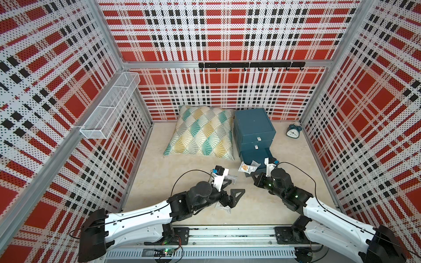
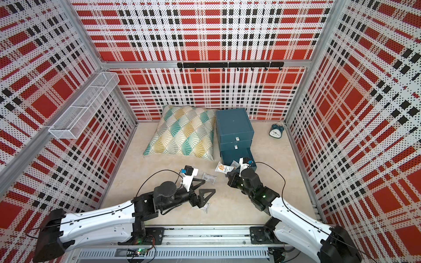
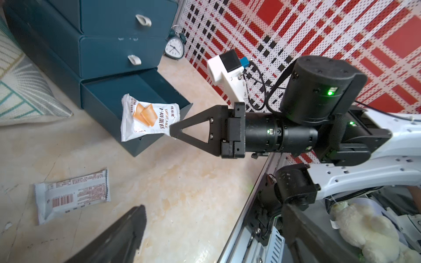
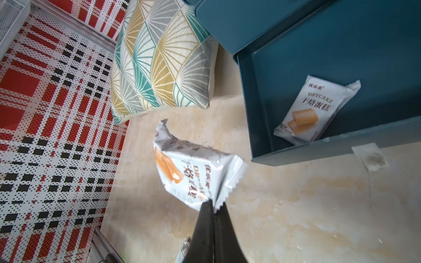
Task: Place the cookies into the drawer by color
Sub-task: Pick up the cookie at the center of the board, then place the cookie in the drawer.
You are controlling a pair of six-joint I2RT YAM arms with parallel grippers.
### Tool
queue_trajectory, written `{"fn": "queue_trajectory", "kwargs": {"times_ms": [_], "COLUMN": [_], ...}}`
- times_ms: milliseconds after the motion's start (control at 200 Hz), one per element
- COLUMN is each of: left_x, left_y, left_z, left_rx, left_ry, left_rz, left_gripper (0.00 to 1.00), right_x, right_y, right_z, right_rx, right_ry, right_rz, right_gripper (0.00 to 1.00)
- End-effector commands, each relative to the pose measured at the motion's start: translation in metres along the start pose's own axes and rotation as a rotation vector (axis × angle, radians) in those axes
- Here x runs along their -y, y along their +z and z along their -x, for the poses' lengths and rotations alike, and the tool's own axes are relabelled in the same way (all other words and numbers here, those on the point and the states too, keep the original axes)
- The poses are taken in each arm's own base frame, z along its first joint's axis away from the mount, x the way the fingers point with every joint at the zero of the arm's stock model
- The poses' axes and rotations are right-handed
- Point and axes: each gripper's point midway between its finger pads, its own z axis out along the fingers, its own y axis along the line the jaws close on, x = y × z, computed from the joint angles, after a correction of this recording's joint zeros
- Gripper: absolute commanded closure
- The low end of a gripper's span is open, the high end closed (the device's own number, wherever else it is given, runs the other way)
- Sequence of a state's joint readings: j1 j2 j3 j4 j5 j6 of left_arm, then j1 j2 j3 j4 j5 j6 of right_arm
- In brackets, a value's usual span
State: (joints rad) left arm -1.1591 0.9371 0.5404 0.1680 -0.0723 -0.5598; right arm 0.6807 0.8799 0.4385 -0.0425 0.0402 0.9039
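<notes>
Right wrist view: we find the right tool pressed together on the crimped end seam of a white packet printed with orange biscuits. The white packet hangs clear of the table, outside the chest. Just beside it the bottom drawer stands pulled out. A second white packet lies face up inside, against the front wall.

In both top views, taking the back wall as twelve o'clock, the drawer chest stands at about one o'clock on the table. Its two upper drawers are closed. The white packet sits at the eight o'clock corner of the bottom drawer. A cushion lies just beside the drawer chest on its nine o'clock side. An alarm clock stands at two o'clock, apart from the chest.

The left tool is near the table's centre, its fingers spread with nothing between them. A face-down packet lies flat on the table at twelve o'clock of that tool, partly hidden by the arm's camera mount. In the left wrist view the face-down packet shows a barcode and lies apart from both visible fingers. A further packet, pale, lies partly hidden beneath the left arm at seven o'clock of the tool. We cannot read its print.
</notes>
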Motion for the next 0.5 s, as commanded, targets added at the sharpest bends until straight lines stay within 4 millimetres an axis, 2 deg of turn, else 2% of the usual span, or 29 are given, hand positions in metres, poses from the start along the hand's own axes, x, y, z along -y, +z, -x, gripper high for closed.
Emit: {"fn": "queue_trajectory", "kwargs": {"times_ms": [0, 140, 286, 461, 496], "left_x": [0.006, 0.004, -0.011, -0.030, -0.035], "left_y": [-0.003, 0.003, 0.011, 0.017, 0.018], "left_z": [0.010, 0.012, 0.009, 0.005, 0.004], "left_rx": [0.053, 0.049, 0.034, 0.012, 0.008], "left_ry": [0.007, 0.007, 0.004, -0.018, -0.026], "left_rz": [-0.024, -0.001, 0.088, 0.159, 0.173], "left_gripper": [0.01, 0.01, 0.01, 0.01, 0.01], "right_x": [0.016, 0.027, 0.039, 0.044, 0.045], "right_y": [-0.005, -0.002, 0.008, 0.024, 0.027], "right_z": [0.008, 0.021, 0.030, 0.040, 0.042], "right_rx": [0.009, 0.015, -0.001, -0.024, -0.030], "right_ry": [-0.047, -0.051, -0.054, -0.081, -0.086], "right_rz": [-0.097, -0.133, -0.167, -0.199, -0.207], "right_gripper": [1.00, 1.00, 1.00, 1.00, 0.93]}}
